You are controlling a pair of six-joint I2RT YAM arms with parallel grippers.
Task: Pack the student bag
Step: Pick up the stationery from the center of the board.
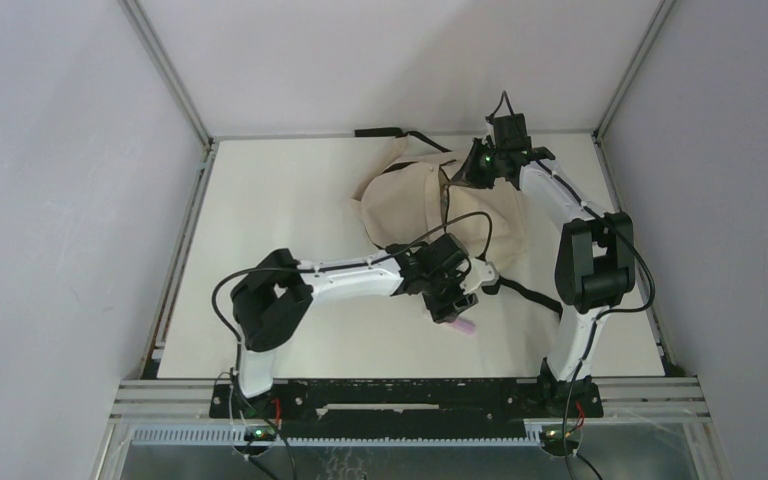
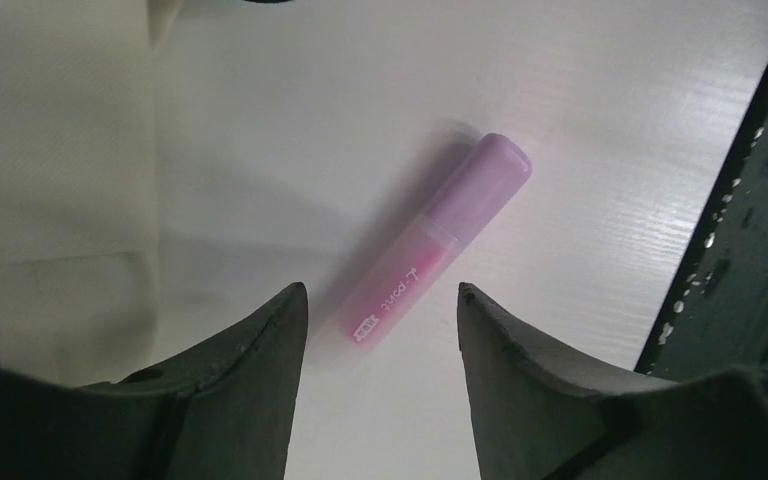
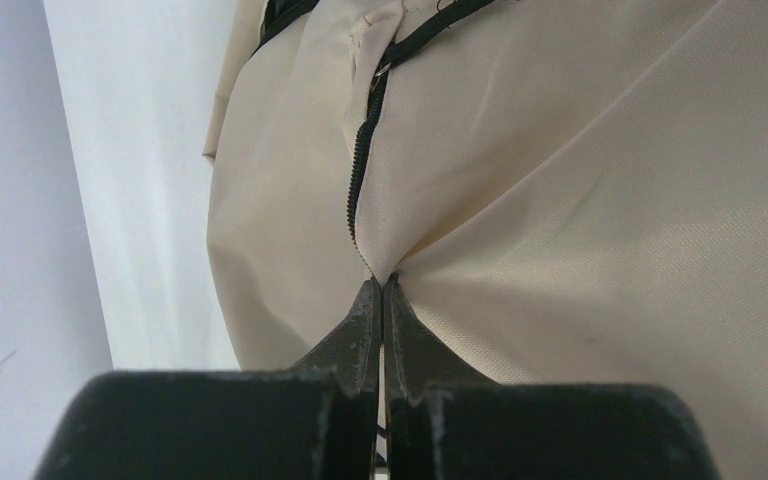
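The cream-beige student bag [image 1: 415, 205] lies at the back middle of the table, its black zipper [image 3: 360, 170] running up its side. My right gripper [image 1: 477, 167] is shut on the bag's fabric [image 3: 560, 200] next to the zipper, pinching a fold at the bag's back edge. A pink and lilac highlighter pen [image 2: 435, 240] lies flat on the table just in front of the bag, also seen in the top view [image 1: 459, 325]. My left gripper [image 2: 380, 300] is open and empty, hovering over the pen's near end, fingers [image 2: 260, 350] either side.
A black strap [image 1: 535, 295] trails from the bag toward the right arm. Another black strap [image 1: 385, 132] lies at the back wall. The table's dark front rail [image 2: 750, 230] runs close to the right of the pen.
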